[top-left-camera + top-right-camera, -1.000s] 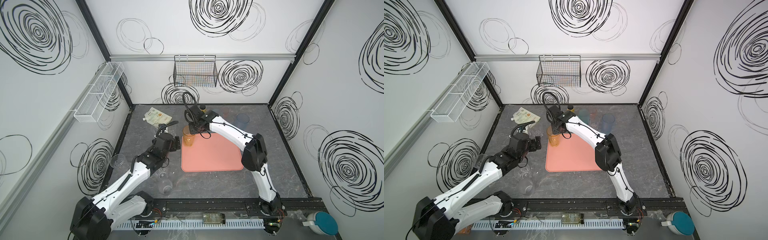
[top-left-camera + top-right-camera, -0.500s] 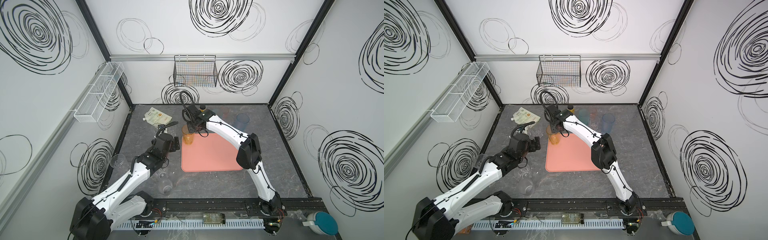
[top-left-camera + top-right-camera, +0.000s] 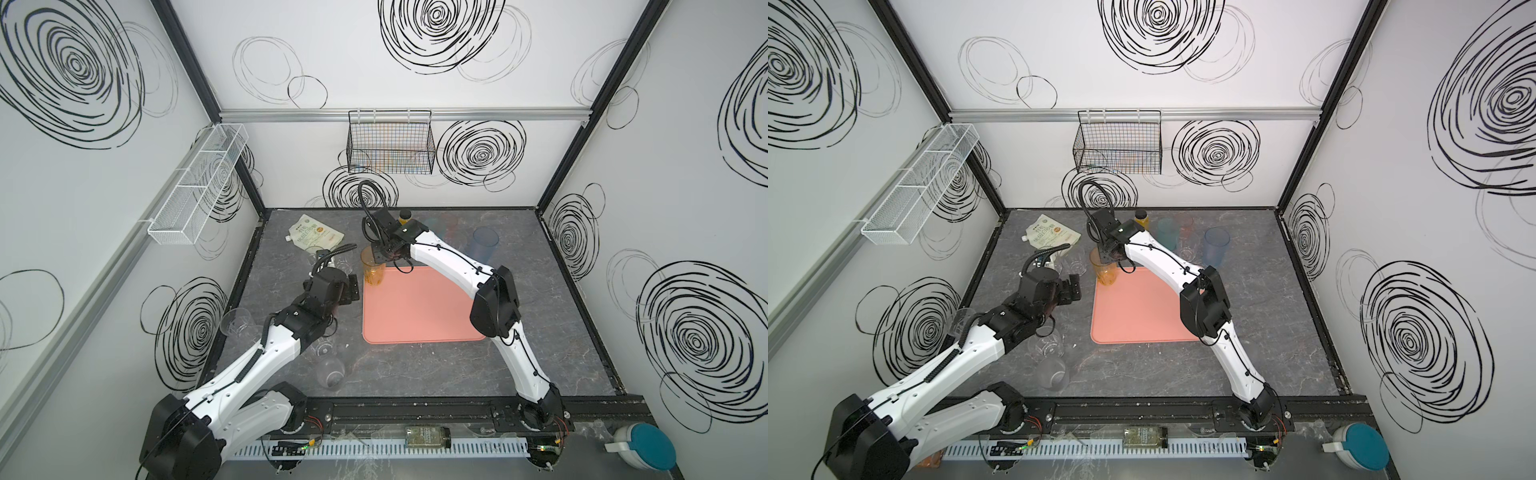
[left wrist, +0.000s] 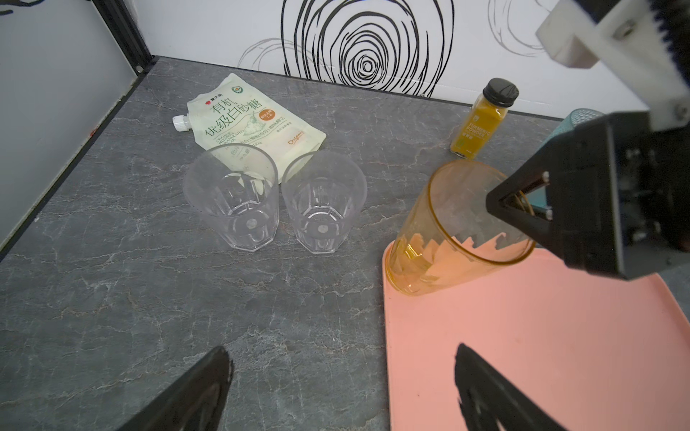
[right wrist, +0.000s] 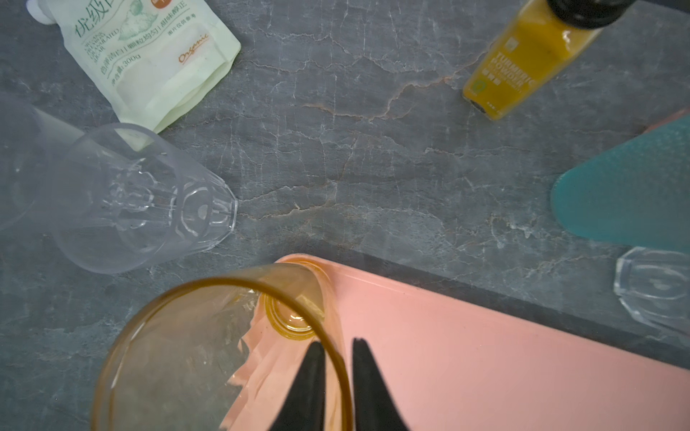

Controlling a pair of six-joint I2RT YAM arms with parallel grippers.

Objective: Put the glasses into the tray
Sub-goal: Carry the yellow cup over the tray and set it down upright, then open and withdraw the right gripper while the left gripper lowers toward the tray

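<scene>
An orange glass (image 3: 372, 270) (image 3: 1105, 270) (image 4: 448, 231) stands upright on the far left corner of the pink tray (image 3: 424, 307) (image 3: 1138, 311) (image 4: 541, 336). My right gripper (image 5: 338, 341) (image 3: 380, 259) straddles its rim: one finger is inside, the other outside, with a narrow gap beside the wall. My left gripper (image 4: 341, 349) (image 3: 353, 286) hovers open and holds nothing, over the tray's left edge. Two clear glasses (image 4: 231, 197) (image 4: 323, 203) stand ahead of it. Teal (image 3: 1167, 232), pink (image 3: 1185, 226) and blue (image 3: 1216, 245) glasses stand at the back. More clear glasses (image 3: 330, 372) (image 3: 237, 320) sit by the left arm.
A sugar pouch (image 4: 246, 119) (image 3: 316, 237) lies at the back left. A yellow turmeric bottle (image 4: 481, 119) (image 5: 522, 63) stands near the back wall. A black wire basket (image 3: 390, 145) hangs on the back wall, and a white wire shelf (image 3: 199, 183) on the left wall.
The right gripper's jaws have parted slightly around the orange glass's wall. The glass stays on the tray's corner. The left arm has barely moved.
</scene>
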